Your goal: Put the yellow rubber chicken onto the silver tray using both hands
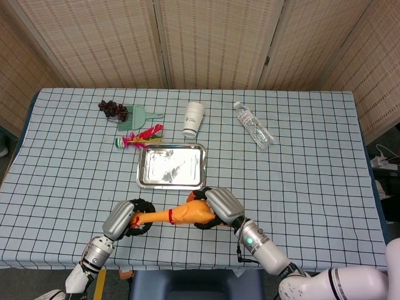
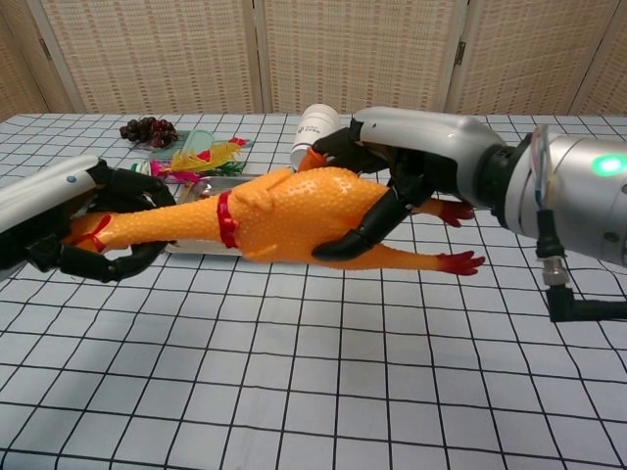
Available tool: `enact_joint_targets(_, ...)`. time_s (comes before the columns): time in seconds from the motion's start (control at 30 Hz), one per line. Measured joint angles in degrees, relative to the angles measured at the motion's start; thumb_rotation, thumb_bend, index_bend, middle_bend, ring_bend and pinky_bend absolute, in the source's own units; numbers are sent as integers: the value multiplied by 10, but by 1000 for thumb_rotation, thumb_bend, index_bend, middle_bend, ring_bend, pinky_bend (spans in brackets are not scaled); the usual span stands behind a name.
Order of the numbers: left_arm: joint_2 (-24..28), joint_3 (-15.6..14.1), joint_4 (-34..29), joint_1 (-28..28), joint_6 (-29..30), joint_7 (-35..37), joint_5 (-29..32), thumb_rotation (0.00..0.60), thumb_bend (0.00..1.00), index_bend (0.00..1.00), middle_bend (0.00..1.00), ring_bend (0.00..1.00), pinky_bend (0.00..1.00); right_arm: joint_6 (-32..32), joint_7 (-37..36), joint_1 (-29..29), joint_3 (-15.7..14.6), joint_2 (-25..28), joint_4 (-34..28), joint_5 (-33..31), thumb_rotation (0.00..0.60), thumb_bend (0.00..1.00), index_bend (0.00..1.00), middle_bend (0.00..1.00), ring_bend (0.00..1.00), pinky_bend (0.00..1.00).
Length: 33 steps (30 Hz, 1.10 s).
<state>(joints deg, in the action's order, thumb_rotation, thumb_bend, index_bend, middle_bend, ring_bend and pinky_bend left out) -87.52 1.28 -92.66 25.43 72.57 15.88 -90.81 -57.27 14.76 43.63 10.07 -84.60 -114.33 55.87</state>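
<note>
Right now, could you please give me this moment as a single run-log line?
left hand: holds chicken's head end | right hand: grips body | yellow rubber chicken: near side of the tray, not on it | silver tray: empty

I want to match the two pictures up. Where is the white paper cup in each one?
Head view: white paper cup stands upper middle, just beyond the silver tray.
Chest view: cup peeks out at top centre, behind the right robot hand.
Shared landmark: the yellow rubber chicken.
</note>
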Motion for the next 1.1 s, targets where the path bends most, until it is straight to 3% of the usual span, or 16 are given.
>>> enact_joint_targets(0.1, 0, 0, 0, 0, -2, 1, 1, 600, 747, 867, 695, 467, 513, 7, -4, -1, -6, 6, 0, 9, 600, 441, 987, 792, 958, 1000)
enact_joint_targets(0.13, 0, 0, 1, 0, -2, 1, 1, 600, 747, 867, 695, 467, 513, 9, -6, -1, -7, 7, 0, 12, 600, 435, 934, 782, 908, 996)
enact_joint_targets(0.17, -1, -1, 1, 1, -2, 0, 1, 600, 747, 867, 695, 467, 513, 12, -7, -2, -10, 9, -1, 17, 600, 411, 815, 729, 811, 943)
enact_joint_targets(0.2, -2, -1, 2, 1, -2, 0, 0, 600, 747, 867, 695, 467, 513, 12, -10, -4, -11, 8, -2, 21, 600, 370, 579, 603, 641, 809)
enact_joint_targets(0.23, -2, 0, 2, 1, -1, 0, 0, 600, 747, 867, 695, 467, 513, 10, -15, -6, -11, 8, -4, 26, 600, 318, 303, 417, 444, 622)
enact_joint_targets(0.3, -2, 1, 3, 1, -1, 1, 1, 600, 747, 867, 695, 467, 513, 6, -24, -9, -14, 15, -11, 37, 600, 245, 18, 110, 162, 314)
enact_joint_targets(0.33, -2, 2, 3, 1, -1, 2, 1, 600, 747, 867, 695, 467, 513, 8, -27, -9, -16, 21, -14, 40, 600, 216, 0, 31, 70, 219)
enact_joint_targets(0.4, -1, 3, 4, 1, -1, 4, 4, 600, 746, 867, 695, 467, 513, 20, -33, -11, -18, 41, -20, 48, 600, 178, 0, 0, 4, 124)
enact_joint_targets(0.53, -1, 4, 5, 1, -3, 6, 6, 600, 746, 867, 695, 467, 513, 26, -44, -17, -21, 59, -25, 70, 600, 130, 0, 0, 0, 4)
enact_joint_targets(0.8, -1, 7, 6, 2, -3, 9, 10, 600, 747, 867, 695, 467, 513, 33, -83, -28, -29, 90, -33, 111, 600, 107, 0, 0, 0, 0)
enact_joint_targets(1.0, -3, 6, 7, 4, -8, 8, 10, 600, 747, 867, 695, 467, 513, 44, -105, -29, -27, 89, -25, 109, 600, 107, 0, 0, 0, 0)
enact_joint_targets(1.07, -4, 6, 7, 5, -8, 5, 8, 600, 747, 868, 695, 467, 513, 47, -107, -27, -26, 85, -22, 102, 600, 107, 17, 14, 6, 60)
enact_joint_targets(1.1, -5, 6, 7, 5, -8, 4, 8, 600, 747, 868, 695, 467, 513, 48, -107, -26, -25, 84, -21, 99, 600, 108, 87, 74, 60, 178)
